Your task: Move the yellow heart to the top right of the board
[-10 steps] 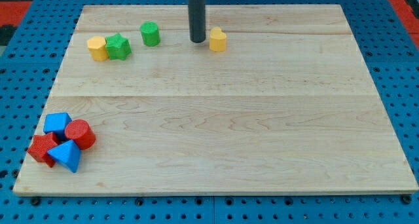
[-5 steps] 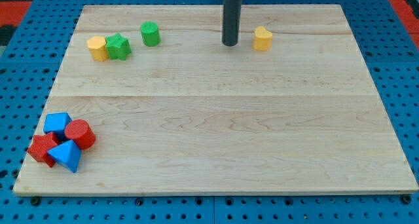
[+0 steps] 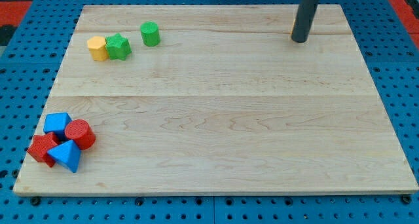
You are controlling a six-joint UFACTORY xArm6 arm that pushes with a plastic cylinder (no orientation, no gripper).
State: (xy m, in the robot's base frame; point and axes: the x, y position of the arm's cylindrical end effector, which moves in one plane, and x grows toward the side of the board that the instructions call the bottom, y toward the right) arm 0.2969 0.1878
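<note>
My tip [image 3: 300, 40] rests on the wooden board [image 3: 222, 119] near the view's top right. The dark rod covers almost all of the yellow heart [image 3: 293, 29]; only a thin yellow sliver shows at the rod's left edge, so the tip is right against it or in front of it.
A yellow hexagon [image 3: 97, 48], a green star [image 3: 118, 46] and a green cylinder [image 3: 150, 33] sit at the top left. A blue cube [image 3: 57, 124], a red cylinder [image 3: 80, 133], a red star [image 3: 42, 149] and a blue triangle [image 3: 65, 156] cluster at the bottom left.
The rod has swept to the right along the top of the board. The yellow heart has moved right with it and is now mostly hidden behind the rod. The other blocks have not moved.
</note>
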